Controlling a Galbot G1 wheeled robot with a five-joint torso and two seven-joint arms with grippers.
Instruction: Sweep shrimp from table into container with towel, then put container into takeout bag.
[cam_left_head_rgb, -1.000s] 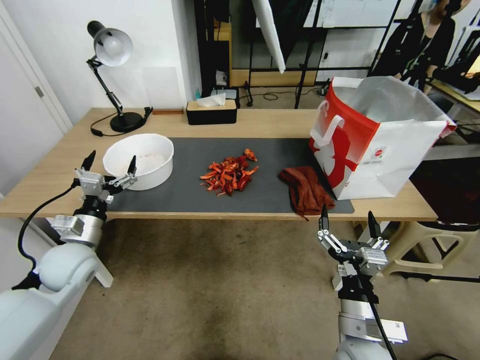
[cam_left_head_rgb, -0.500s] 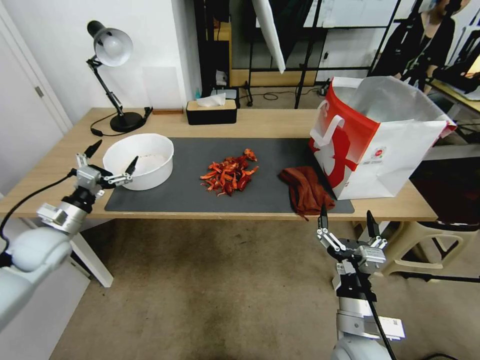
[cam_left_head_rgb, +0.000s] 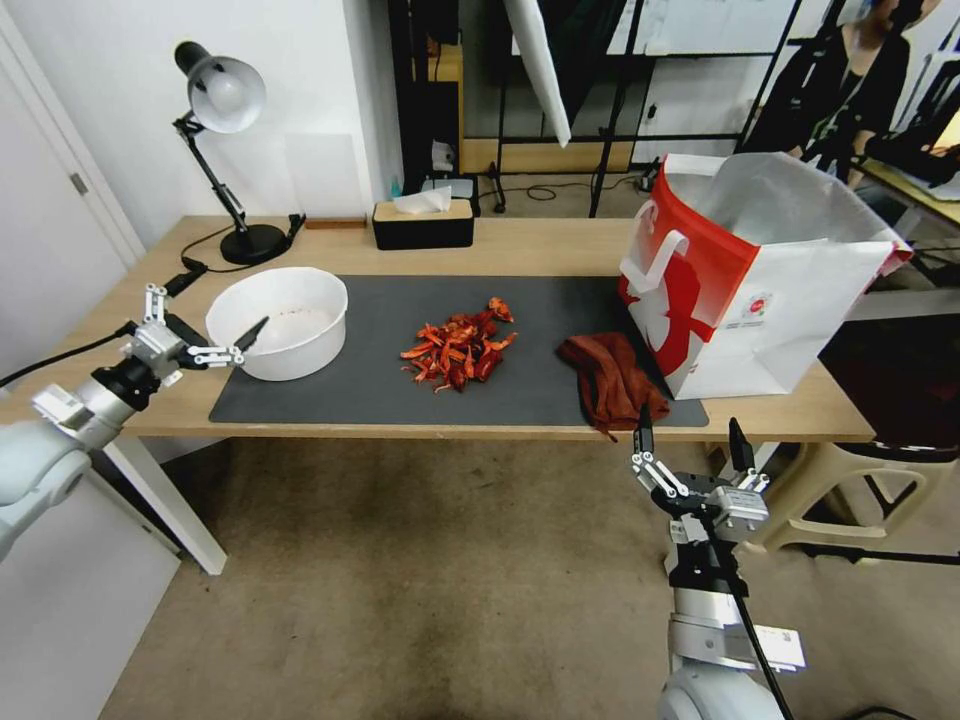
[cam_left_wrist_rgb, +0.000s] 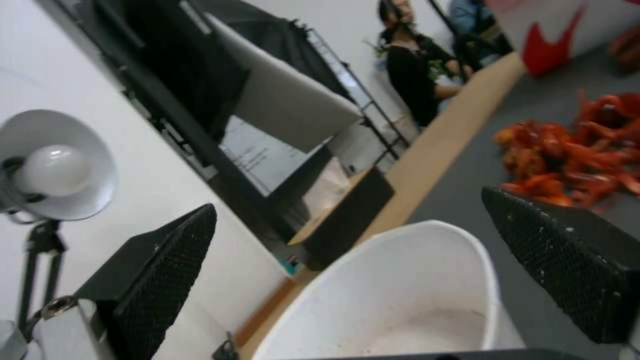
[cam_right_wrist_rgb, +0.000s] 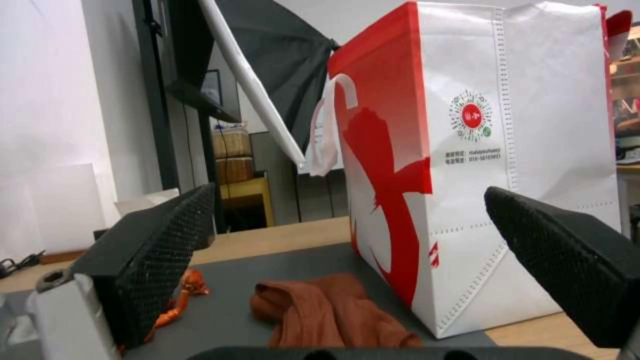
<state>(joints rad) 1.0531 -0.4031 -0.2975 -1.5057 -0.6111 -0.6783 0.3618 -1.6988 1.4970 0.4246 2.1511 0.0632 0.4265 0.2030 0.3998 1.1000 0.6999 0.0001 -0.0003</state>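
Worktop (cam_left_head_rgb: 560, 250) of light wood runs across the middle of the head view, carrying one dark grey mat (cam_left_head_rgb: 380, 390); carpeted floor fills the lower frame, a white wall the upper left, dark racks and shelving the upper centre.

Count on the worktop:
- One container (cam_left_head_rgb: 280, 322), white and round, at centre left on the mat's left end, nothing in it but a faint speckle.
- One heap of shrimp (cam_left_head_rgb: 458, 345), red-orange, at frame centre on the mat, well apart from the container.
- One towel (cam_left_head_rgb: 610, 375), rust-brown and crumpled, right of the heap, just beside the takeout bag's base.
- One takeout bag (cam_left_head_rgb: 760, 270), red and white, upright and open-topped at centre right.
- One desk lamp (cam_left_head_rgb: 222, 150) at upper left and one black tissue box (cam_left_head_rgb: 422, 222) at the rear edge.

Left gripper (cam_left_head_rgb: 205, 318) hangs at the far left of the head view, just beside the container's left wall; its fingers (cam_left_wrist_rgb: 167, 270) stand spread wide, holding nothing, and in the left wrist view the container rim sits between them. Right gripper (cam_left_head_rgb: 688, 445) is at lower right, below the worktop's front edge and near the towel; its fingers (cam_right_wrist_rgb: 160, 255) are likewise spread apart and hold nothing, with the towel and bag ahead of them in the right wrist view.
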